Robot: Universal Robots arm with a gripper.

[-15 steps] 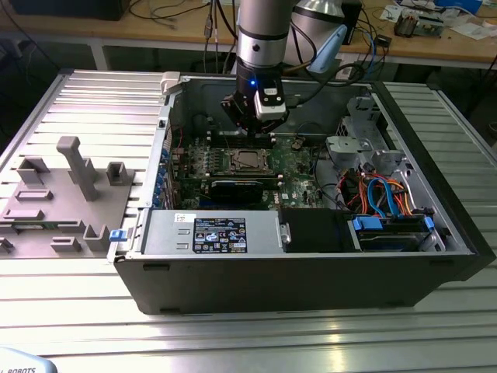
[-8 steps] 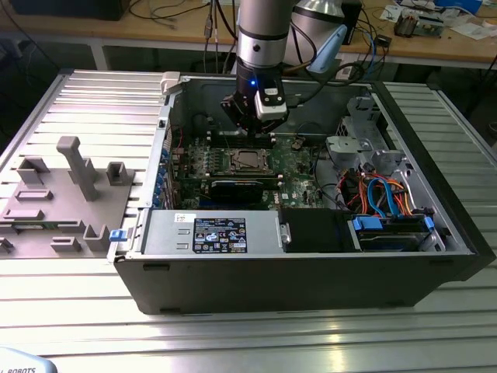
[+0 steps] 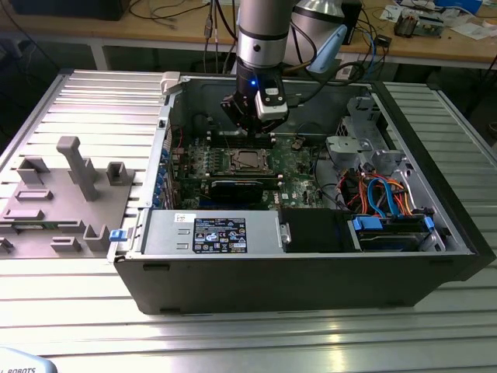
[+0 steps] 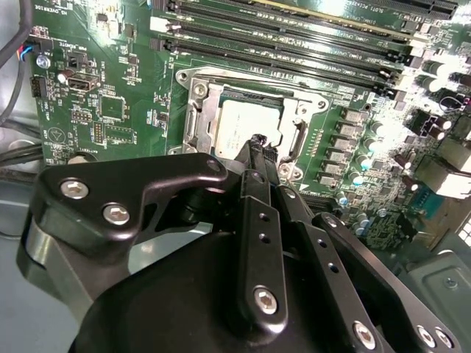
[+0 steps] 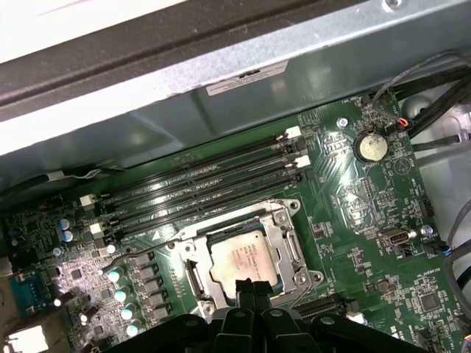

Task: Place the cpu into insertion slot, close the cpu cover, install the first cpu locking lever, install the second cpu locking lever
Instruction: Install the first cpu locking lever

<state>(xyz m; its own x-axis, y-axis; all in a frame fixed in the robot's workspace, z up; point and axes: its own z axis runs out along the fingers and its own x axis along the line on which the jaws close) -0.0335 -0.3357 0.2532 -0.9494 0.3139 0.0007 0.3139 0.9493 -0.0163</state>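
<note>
Exterior view: jaws above cpu [image 3: 247, 161], printed sticker [image 3: 220, 234] on power supply [image 3: 165, 231].

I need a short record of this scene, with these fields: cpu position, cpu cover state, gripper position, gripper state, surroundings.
cpu position: the cpu lies in the insertion slot, metal top up
cpu cover state: the cpu cover lies flat around the chip and looks closed
gripper position: the gripper has its tip above the cpu
gripper state: shut; it pinches nothing
surroundings: green motherboard inside an open computer case
</note>
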